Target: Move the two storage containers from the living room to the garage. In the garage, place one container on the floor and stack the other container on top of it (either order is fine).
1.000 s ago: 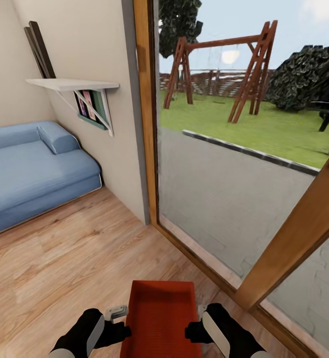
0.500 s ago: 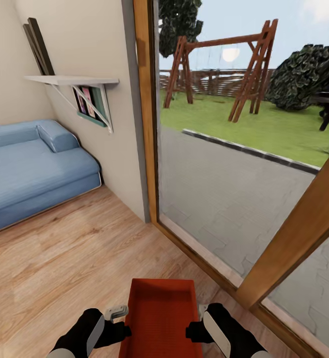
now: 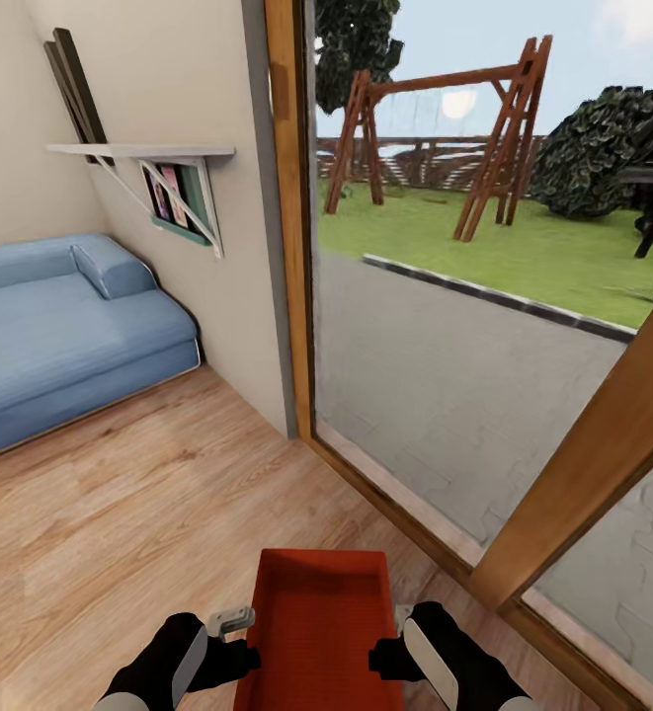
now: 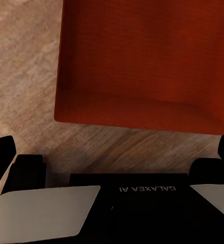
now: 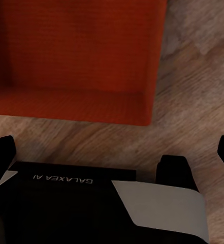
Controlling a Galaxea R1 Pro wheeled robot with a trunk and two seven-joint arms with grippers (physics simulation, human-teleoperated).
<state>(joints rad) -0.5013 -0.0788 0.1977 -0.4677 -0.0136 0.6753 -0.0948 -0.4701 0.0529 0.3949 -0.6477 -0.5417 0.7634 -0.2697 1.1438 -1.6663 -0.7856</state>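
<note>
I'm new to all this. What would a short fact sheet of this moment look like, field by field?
room: living room, light wood-plank floor
carried item: red-orange storage container, open top, nothing visible inside
left gripper: at the container's left wall
right gripper: at the container's right wall
grip state: cannot tell from these pictures
furniture: blue sofa, wall shelf
ahead: wood-framed glass door, swing set outside

I'm in a home living room | blue sofa point(image 3: 64, 331), wood-plank floor point(image 3: 138, 513), wall shelf point(image 3: 143, 151) | glass door point(image 3: 445, 326) onto garden swing frame point(image 3: 435, 138)
</note>
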